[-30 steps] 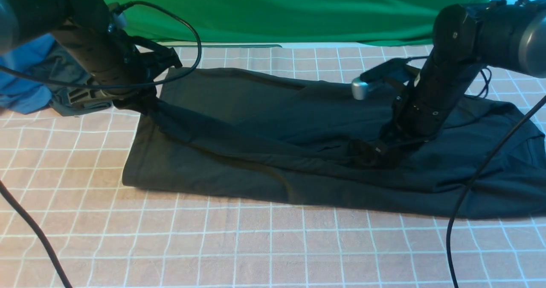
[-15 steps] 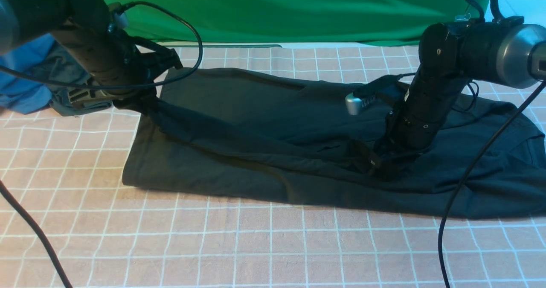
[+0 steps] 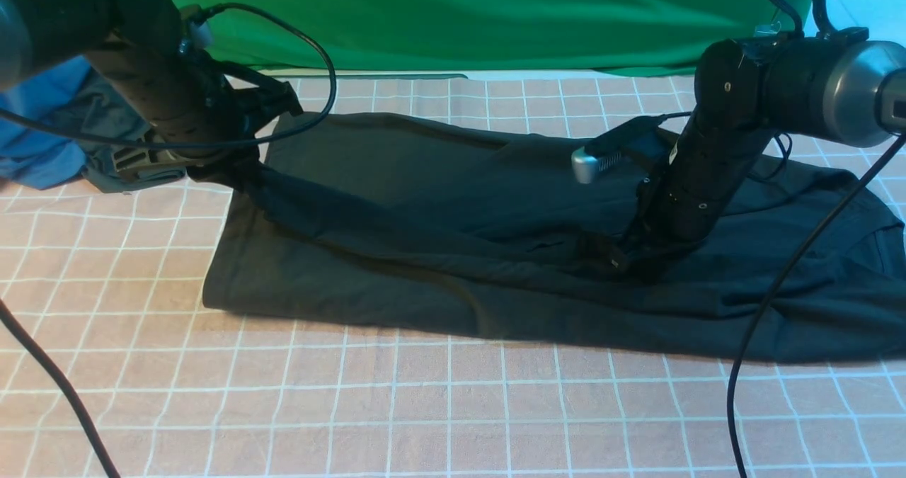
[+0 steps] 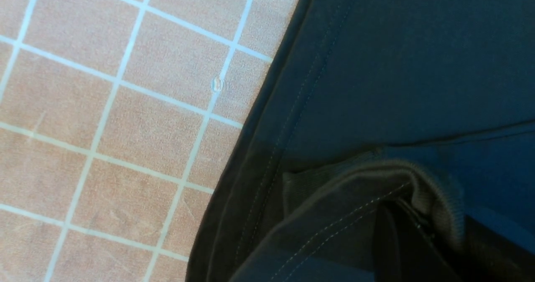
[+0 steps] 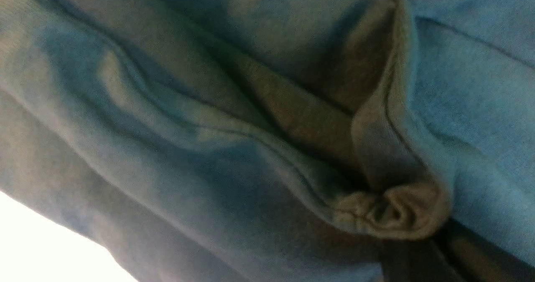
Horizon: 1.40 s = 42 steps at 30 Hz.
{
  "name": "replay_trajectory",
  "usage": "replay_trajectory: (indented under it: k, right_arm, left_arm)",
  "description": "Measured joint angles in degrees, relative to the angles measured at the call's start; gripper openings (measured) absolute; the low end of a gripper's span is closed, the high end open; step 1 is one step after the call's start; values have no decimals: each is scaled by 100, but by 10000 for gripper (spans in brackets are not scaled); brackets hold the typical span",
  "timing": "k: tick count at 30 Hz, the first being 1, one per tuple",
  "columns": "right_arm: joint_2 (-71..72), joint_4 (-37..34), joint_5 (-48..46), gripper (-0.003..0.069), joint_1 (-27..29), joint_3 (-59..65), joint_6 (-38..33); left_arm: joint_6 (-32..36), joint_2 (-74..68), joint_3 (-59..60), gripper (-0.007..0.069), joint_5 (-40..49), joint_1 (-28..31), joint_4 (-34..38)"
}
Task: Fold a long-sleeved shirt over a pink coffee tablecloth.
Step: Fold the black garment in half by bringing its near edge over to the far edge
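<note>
Black cotton, the long-sleeved shirt lies stretched lengthwise across the pink coffee tablecloth, its right end running out of the front view. The left gripper has its jaws closed on a bunched cuff or hem at the shirt's left end. The right gripper is pinched on a crumpled fold near the middle-right. A raised ridge of fabric runs taut between them. By my reading the work is partway: the shirt looks narrowed into a long band, and this held strip is being laid over, but it is not yet flat and the crosswise folds are all left to do. The near edge sits fairly straight along the grid lines, with a wide stretch of bare cloth in front of it. Behind, only a thin strip separates the shirt from the green backdrop, and a blue garment crowds the left arm, so room is toward the front
</note>
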<state>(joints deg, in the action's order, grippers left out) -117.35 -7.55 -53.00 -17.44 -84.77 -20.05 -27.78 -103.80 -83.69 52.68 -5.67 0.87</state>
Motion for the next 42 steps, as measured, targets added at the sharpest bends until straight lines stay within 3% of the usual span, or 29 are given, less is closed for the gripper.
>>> replay_trajectory:
  k: [27, 30, 36, 39, 42]
  right_arm:
    - [181, -26, 7, 41, 628, -525, 7]
    - [181, -41, -13, 67, 628, -525, 7]
    - [181, -41, -274, 352, 628, -515, 50]
    - [181, -36, -368, 426, 628, -440, 55]
    - [181, -36, -272, 436, 628, -321, 55]
  left_arm:
    - [-120, -5, -337, 45, -423, 0, 255]
    - [-150, -39, -337, 45, -423, 0, 255]
    - [-149, -46, -337, 45, -400, 0, 241]
    - [-149, -46, -337, 45, -375, 0, 238]
    - [-149, -46, -337, 45, -375, 0, 238]
